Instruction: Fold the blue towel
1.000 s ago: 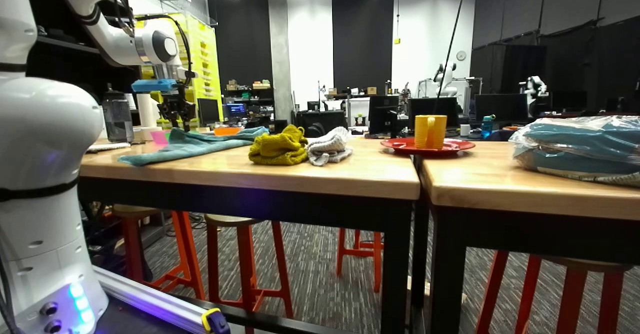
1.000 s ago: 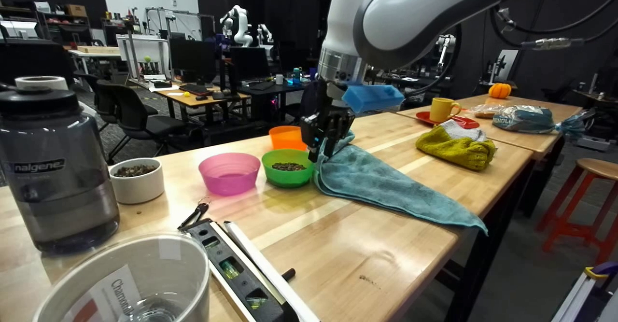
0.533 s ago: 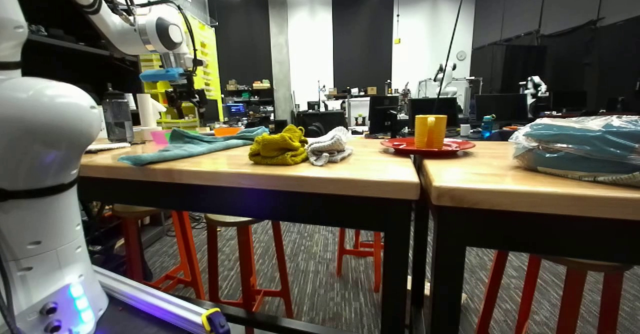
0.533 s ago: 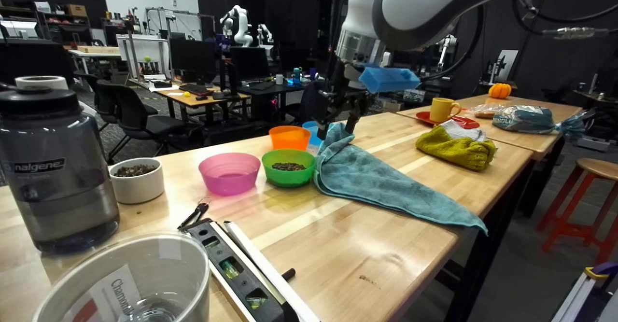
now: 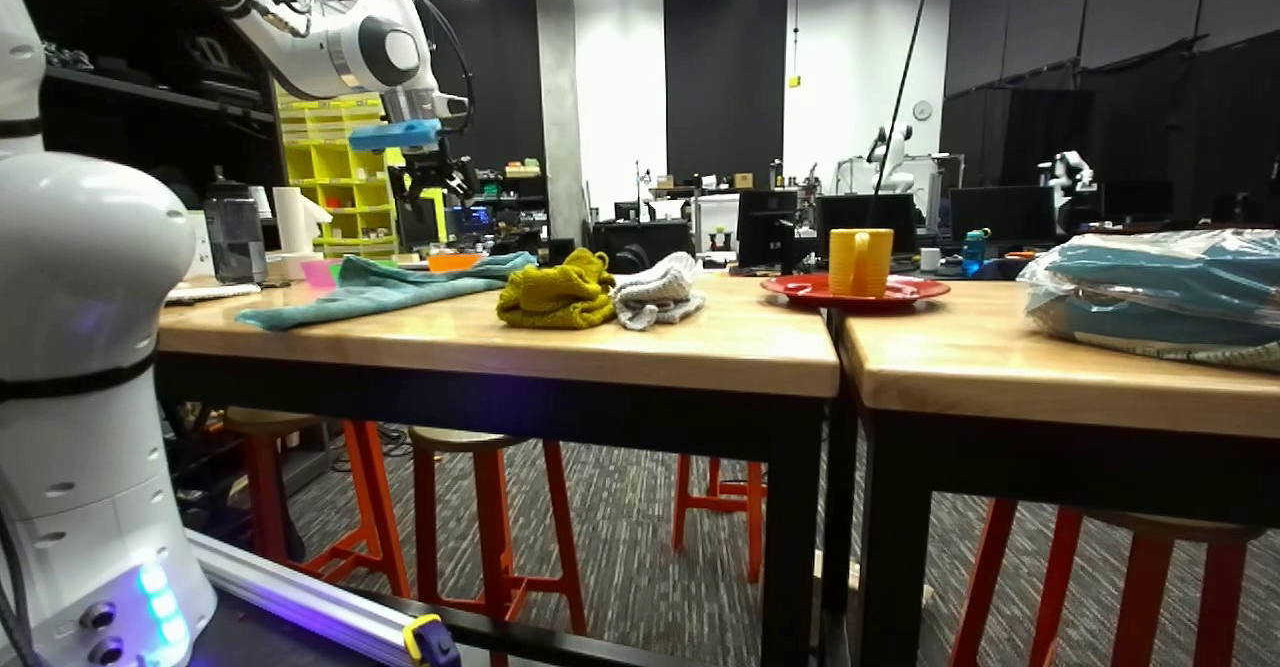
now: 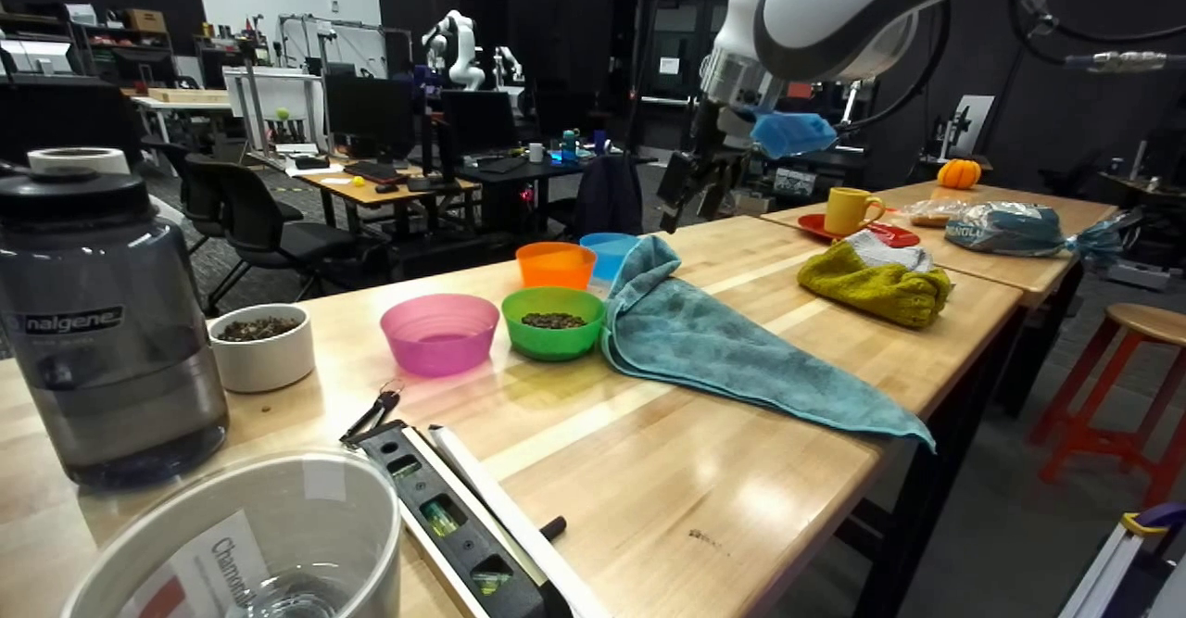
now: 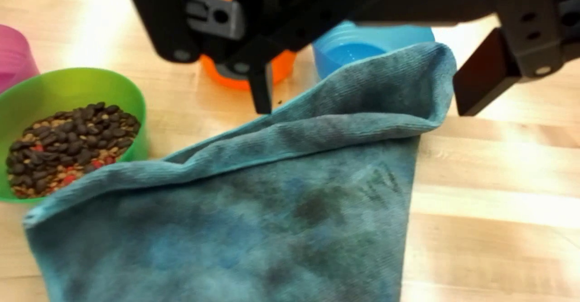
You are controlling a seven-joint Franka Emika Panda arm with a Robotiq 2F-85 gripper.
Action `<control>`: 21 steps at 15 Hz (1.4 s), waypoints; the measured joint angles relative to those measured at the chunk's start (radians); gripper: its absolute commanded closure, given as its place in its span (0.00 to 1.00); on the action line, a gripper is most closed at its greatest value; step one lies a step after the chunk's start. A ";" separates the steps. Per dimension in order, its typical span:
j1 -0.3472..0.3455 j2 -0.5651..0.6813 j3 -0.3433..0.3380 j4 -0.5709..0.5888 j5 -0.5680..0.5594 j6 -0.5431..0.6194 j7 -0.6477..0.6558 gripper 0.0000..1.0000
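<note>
The blue towel lies across the wooden table in both exterior views, one corner hanging over the near edge. In the wrist view the towel has its upper border rolled over, with a raised, hollow fold at the upper right. My gripper hovers above the table, higher than the towel's raised end and apart from it. Its jaws are spread wide and hold nothing; in the wrist view the gripper has the raised fold showing below, between its fingers. An exterior view also shows the gripper well above the towel.
A green bowl of dark pieces touches or nearly touches the towel's end. Pink, orange and blue bowls stand near it. A mustard cloth and a red plate with a yellow mug lie further along.
My gripper has risen from the towel's far end and moved towards the mustard cloth's side, its jaws spreading. The towel keeps its place, its end now standing up uncovered.
</note>
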 measured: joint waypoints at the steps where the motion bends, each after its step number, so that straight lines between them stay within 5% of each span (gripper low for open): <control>1: -0.003 0.002 -0.015 0.001 0.008 0.008 -0.049 0.00; 10: -0.009 0.128 -0.089 0.088 0.148 0.044 -0.411 0.00; 17: -0.047 0.282 -0.088 0.231 0.171 0.042 -0.545 0.00; 19: -0.059 0.318 -0.084 0.262 0.171 0.041 -0.563 0.10; 20: -0.065 0.335 -0.082 0.277 0.171 0.041 -0.571 0.26; 21: -0.070 0.351 -0.078 0.291 0.171 0.040 -0.577 0.31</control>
